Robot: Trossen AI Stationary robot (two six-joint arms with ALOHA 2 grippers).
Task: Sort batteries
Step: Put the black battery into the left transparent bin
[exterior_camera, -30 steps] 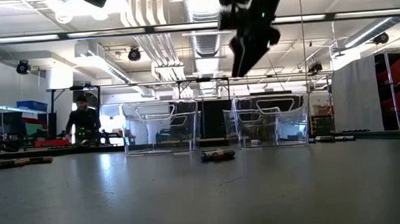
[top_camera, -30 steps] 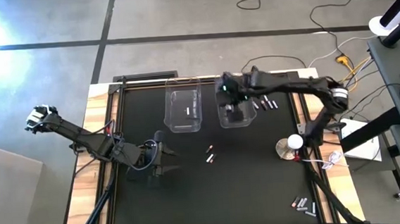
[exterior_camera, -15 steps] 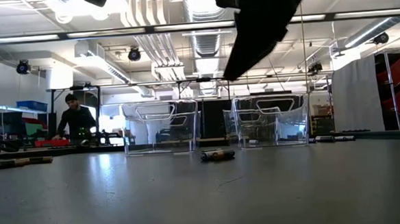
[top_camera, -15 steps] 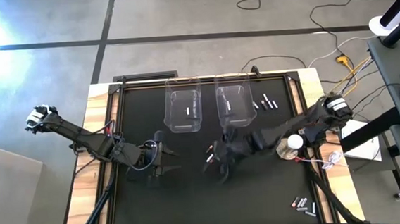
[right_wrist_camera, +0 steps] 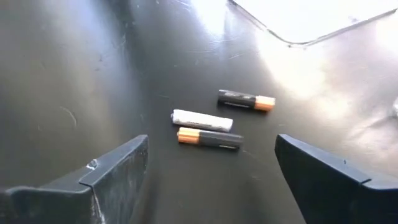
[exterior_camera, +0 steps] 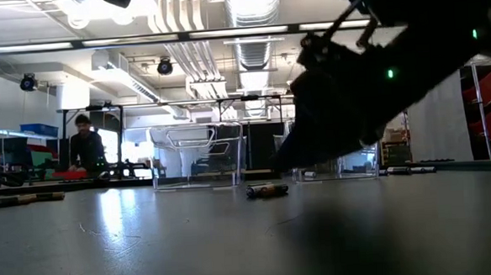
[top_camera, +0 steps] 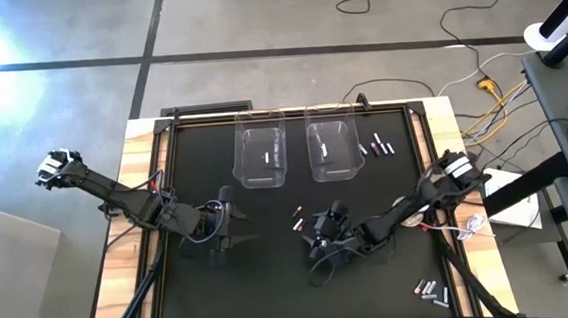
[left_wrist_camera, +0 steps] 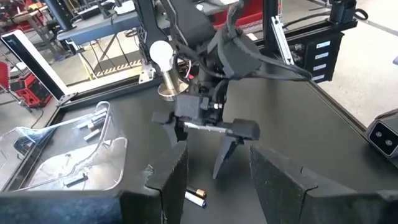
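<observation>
Right gripper (top_camera: 320,249) low over the mat, fingers spread wide, holding nothing; three batteries (right_wrist_camera: 211,122) lie loose just ahead of its tips, two dark with orange ends, one white. Left gripper (top_camera: 231,227) parked off to the side, apparently also parted and empty.

1. Both arms are dark, nearly black, built of slim tubular links with bulkier joint housings.
2. The left arm (top_camera: 116,198) ends at a white, knobbly fitting at its far-left base.
3. The right arm (top_camera: 408,210) has a white band near its base joint.
4. Black cables loop loosely along the right arm's wrist.
5. A small green light glows on the right arm's housing in the low view.
6. The left gripper (left_wrist_camera: 211,180) has broad, flat, matte-black wedge fingers.
7. The right gripper (right_wrist_camera: 211,180) has the same dark angular fingers, scuffed at their edges.
</observation>
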